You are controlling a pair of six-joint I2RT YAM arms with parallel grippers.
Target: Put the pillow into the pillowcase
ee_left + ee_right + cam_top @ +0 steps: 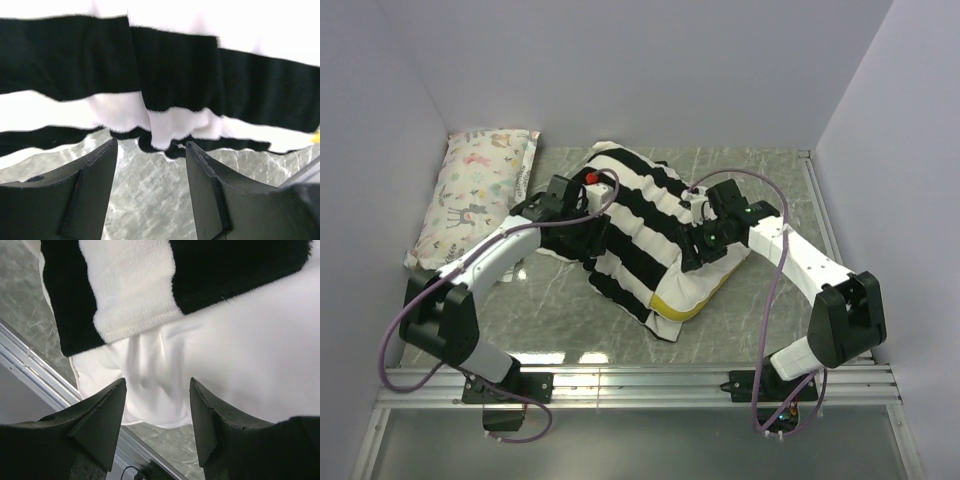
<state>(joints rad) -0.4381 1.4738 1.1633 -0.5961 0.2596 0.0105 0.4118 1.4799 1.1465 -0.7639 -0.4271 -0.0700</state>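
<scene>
Soft, even light falls from above in my top view; shadows are faint, and the table point(570, 320) carries pale glare by my bases. Just ahead of my left fingers point(95, 190) the pillowcase point(175, 75) is blurred, whites blown out. Before my right fingers point(100, 425), the pillowcase point(240, 355) looks overexposed, perhaps slightly soft.

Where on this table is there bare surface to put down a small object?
Bare marble: the near strip between the striped pillowcase and the front rail; also the far right corner. Crowded: the centre, and left by the floral pillow.
</scene>
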